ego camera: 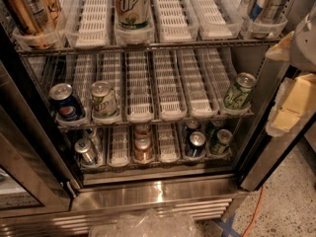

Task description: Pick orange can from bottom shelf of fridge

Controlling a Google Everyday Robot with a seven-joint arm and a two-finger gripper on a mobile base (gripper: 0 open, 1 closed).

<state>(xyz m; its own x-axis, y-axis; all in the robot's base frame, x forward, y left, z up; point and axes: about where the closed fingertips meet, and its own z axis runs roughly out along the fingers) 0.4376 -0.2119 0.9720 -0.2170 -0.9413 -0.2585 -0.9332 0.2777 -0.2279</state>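
The fridge (158,194) stands open in front of me with three wire racks. On the dim bottom shelf (165,149) the orange can (143,150) stands upright at the front of the middle lane. A second similar can (142,131) sits right behind it. My gripper (295,98) shows as cream-coloured blocks at the right edge of the view. It is outside the fridge frame at middle-rack height, well to the right of and above the orange can, and touches nothing on the shelves.
The bottom rack also holds a silver can (86,151), a dark blue can (196,143) and a green can (220,141). A Pepsi can (66,102) and two green cans stand on the middle rack. Crumpled clear plastic (143,223) and an orange cable (254,211) lie on the floor.
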